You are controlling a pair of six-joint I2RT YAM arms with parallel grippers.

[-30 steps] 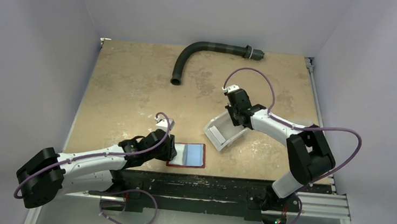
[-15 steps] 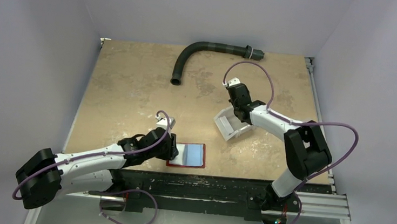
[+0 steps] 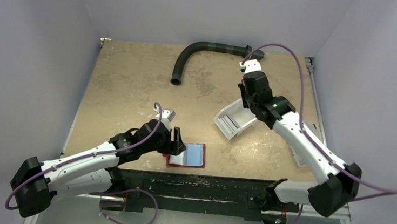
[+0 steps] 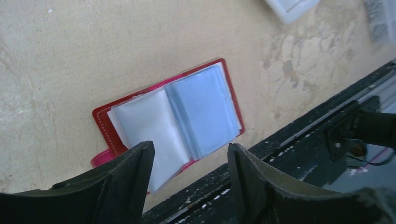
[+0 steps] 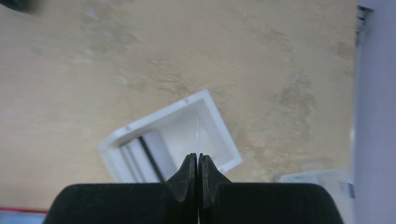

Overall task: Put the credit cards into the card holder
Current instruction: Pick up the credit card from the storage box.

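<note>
Slippage first among the risks: credit card (image 5: 197,133) pinched edge-on by a thin margin in the right gripper (image 5: 197,157), so liable to twist or drop on the way across. Likely also to snag at a sleeve mouth, with the card holder (image 3: 188,155) lying open and unpressed at lower centre of the top view, close to the near edge of the table (image 3: 133,84) and free to slide under a push. Right jaws pressed together on that card, above the white bin (image 5: 212,123), further cards (image 5: 156,151) apparently inside. Left gripper (image 4: 189,156) spread wide over the holder's clear sleeves (image 4: 205,112), pinching nothing; contact impossible to judge.
</note>
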